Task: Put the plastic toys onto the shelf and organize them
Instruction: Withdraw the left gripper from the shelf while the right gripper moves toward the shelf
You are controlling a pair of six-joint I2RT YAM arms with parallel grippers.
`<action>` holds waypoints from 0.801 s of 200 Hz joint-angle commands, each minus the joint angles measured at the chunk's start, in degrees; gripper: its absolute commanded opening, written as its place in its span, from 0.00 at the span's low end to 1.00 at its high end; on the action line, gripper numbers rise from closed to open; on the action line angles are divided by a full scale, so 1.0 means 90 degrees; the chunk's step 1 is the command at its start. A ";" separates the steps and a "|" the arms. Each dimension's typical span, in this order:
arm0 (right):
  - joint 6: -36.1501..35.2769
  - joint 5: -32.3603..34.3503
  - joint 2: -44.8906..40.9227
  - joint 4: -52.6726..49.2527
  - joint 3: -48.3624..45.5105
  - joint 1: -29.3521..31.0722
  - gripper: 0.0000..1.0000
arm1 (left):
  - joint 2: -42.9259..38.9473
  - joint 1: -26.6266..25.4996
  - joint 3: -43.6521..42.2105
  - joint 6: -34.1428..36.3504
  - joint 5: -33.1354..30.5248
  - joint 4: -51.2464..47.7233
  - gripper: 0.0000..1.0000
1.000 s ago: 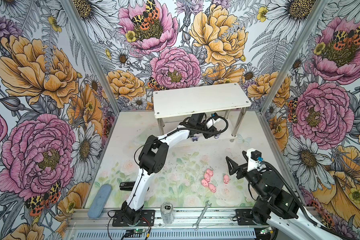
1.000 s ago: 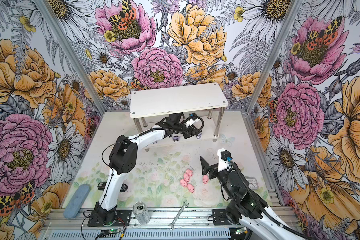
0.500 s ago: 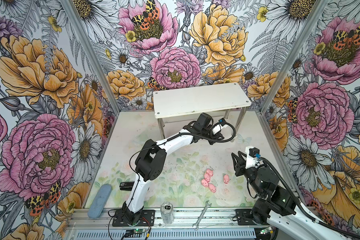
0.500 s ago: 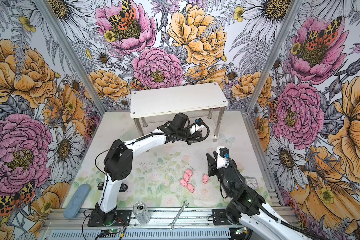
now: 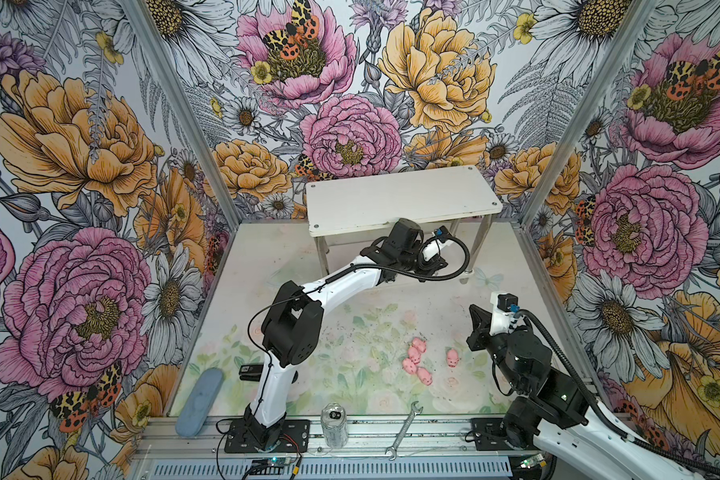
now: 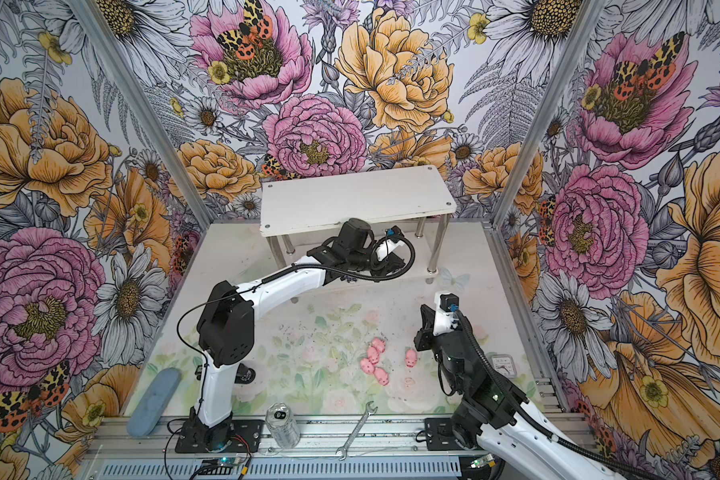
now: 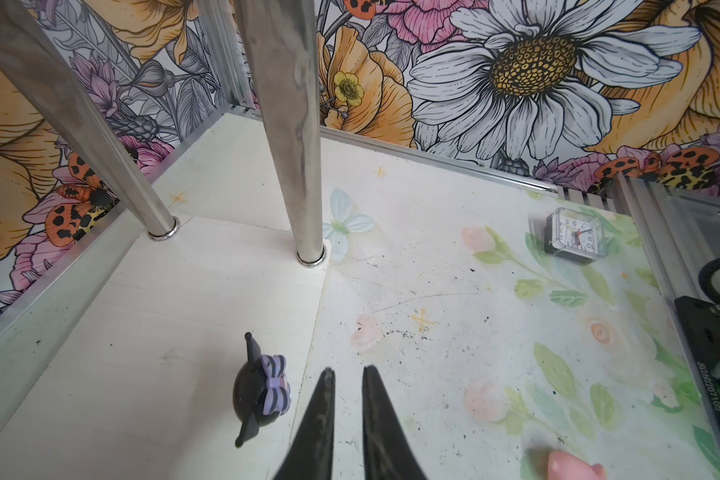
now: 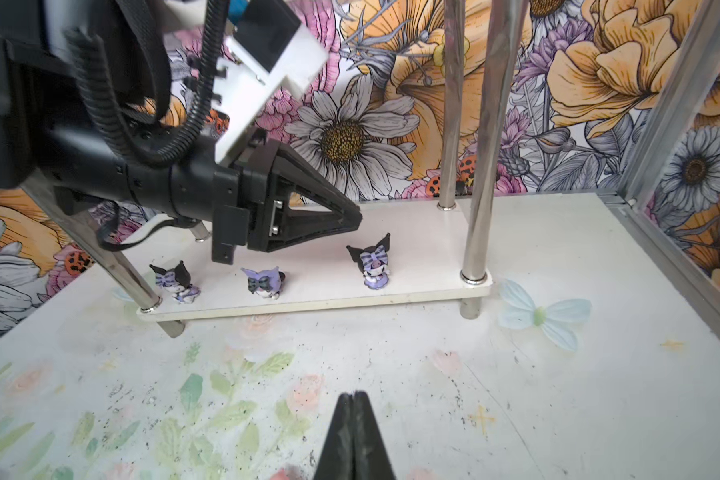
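The left fingers [image 7: 323,415] stand almost together with a thin gap between them and hold nothing. They hover at the front edge of the shelf's lower tier [image 7: 163,299]. A black-and-purple figurine [image 7: 260,390] sits just beside them on that tier, not touching them.

The right fingers [image 8: 339,436] are pressed tight together and hold nothing. They hang over the desk [image 5: 350,299], pointing toward the shelf [image 5: 400,199].

In the right wrist view, all three figurines [image 8: 265,282] stand in a spaced row along the lower tier's front edge, so that part looks done. The five pink pigs [image 5: 414,353] are not yet placed. In both top views, four of them cluster on the desk and one lies alone between the cluster and the right arm. They are near the right fingers, on the side toward that arm's base, and well apart from the left fingers. The top tier [image 6: 350,199] is bare. By my reckoning, less than half the toys are shelved.
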 commanded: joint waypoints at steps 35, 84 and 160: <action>0.0300 -0.0761 0.1112 0.0031 0.0606 -0.0659 0.00 | -0.1077 -0.0393 -0.1016 -0.0290 -0.0430 0.0505 0.14; 0.0485 -0.2574 0.2220 0.0526 0.1033 -0.1723 0.00 | -0.2431 -0.0765 -0.2267 -0.0668 -0.1347 0.1112 0.13; 0.1054 -0.4402 0.4280 0.2250 0.1305 -0.2838 0.00 | -0.4439 -0.1502 -0.4081 -0.1112 -0.3089 0.1410 0.13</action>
